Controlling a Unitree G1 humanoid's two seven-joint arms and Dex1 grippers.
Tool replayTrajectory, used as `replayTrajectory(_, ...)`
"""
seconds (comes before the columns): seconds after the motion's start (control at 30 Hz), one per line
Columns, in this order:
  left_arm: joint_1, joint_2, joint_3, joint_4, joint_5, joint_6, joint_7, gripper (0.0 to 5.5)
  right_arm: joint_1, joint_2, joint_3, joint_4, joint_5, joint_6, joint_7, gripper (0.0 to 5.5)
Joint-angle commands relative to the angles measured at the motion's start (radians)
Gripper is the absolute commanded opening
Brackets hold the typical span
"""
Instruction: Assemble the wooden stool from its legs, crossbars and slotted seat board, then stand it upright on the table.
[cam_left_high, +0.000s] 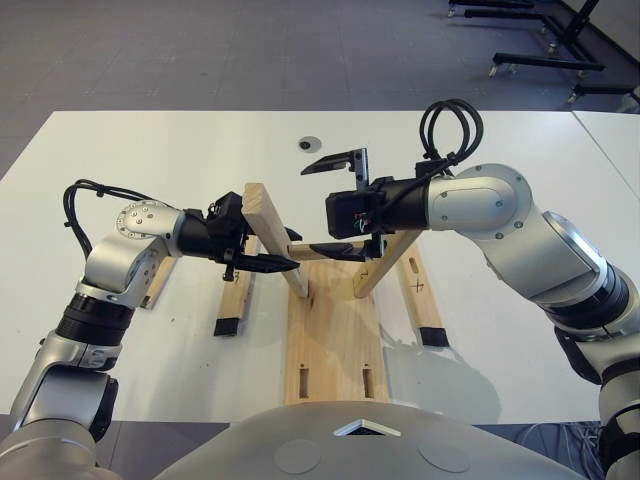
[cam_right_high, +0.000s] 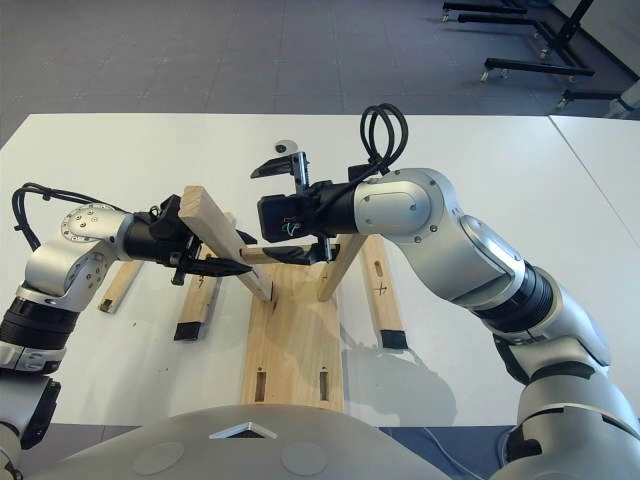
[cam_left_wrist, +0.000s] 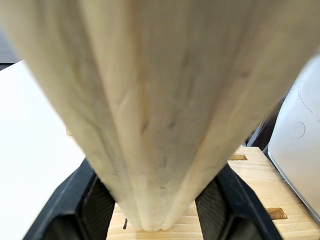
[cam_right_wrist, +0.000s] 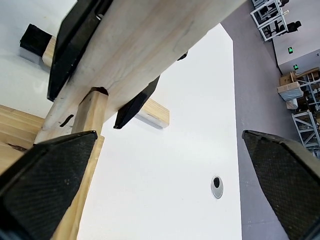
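The pale wooden left leg (cam_left_high: 272, 230) stands in a far slot of the flat slotted seat board (cam_left_high: 335, 350), its long axis slanting up and far-left. A short wooden crossbar (cam_right_wrist: 91, 115) enters its side and runs right toward the second slanted leg (cam_left_high: 385, 265). The left gripper (cam_left_high: 262, 262) is clamped on the left leg. The right gripper (cam_left_high: 335, 205) has its jaws wide apart, the lower finger level with the crossbar. It is judged the nearer arm for seating the crossbar.
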Motion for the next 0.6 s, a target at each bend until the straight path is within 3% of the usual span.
replayTrajectory(0.03,0.07,0.009,-0.096,0.007,0.056,0.074,-0.035,2.02,0.07,-0.038,0.071,0.047,0.008,0.051,0.091,5.36)
replayTrajectory(0.6,0.07,-0.013,-0.082,-0.016,0.034,0.07,0.01,2.02,0.146,-0.037,0.137,0.162,0.037,0.045,0.143,5.36)
